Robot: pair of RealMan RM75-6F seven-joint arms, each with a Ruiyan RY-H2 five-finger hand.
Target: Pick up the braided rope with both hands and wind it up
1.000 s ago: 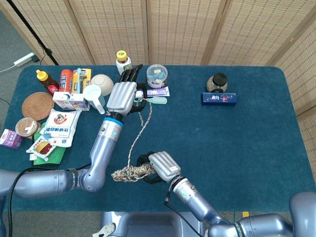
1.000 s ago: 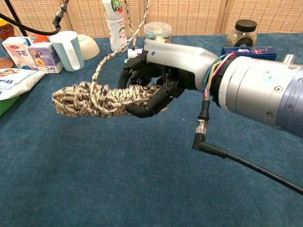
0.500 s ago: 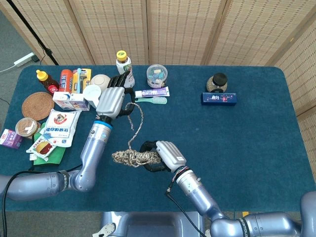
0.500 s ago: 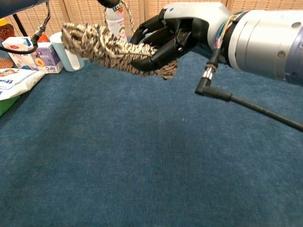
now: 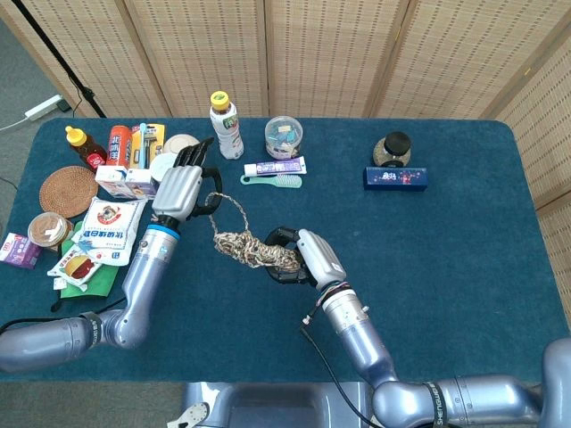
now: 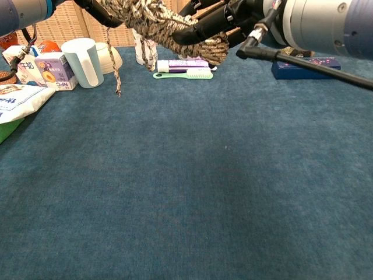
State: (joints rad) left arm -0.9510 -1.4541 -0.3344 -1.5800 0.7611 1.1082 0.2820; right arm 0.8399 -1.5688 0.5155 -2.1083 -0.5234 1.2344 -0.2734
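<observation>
The braided rope [image 5: 252, 249] is a thick tan-and-dark wound bundle, lifted off the blue table. My right hand [image 5: 308, 259] grips the bundle's right end; in the chest view the rope [image 6: 166, 24] sits at the top edge in the right hand's [image 6: 224, 17] dark fingers. A free strand [image 5: 228, 207] runs up-left from the bundle to my left hand [image 5: 181, 186], which holds it with fingers curled. In the chest view a loose tail [image 6: 114, 64] dangles down above the table. The left hand shows there only as a dark sliver at the top left.
Along the table's far left stand milk cartons [image 5: 130, 183], a light-blue cup [image 6: 81, 62], a bowl [image 6: 111, 56], a bottle [image 5: 225, 115], snack packs [image 5: 109, 229] and a woven coaster [image 5: 68, 191]. A toothpaste box [image 5: 275, 167] and toothbrush [image 5: 277, 180] lie mid-back. A jar [image 5: 392, 149] and blue box [image 5: 395, 176] sit right.
The right hand rose with the rope; the left hand came down. The left hand swung left and toward me. The right hand carried the bundle up and away from the table's front edge.
</observation>
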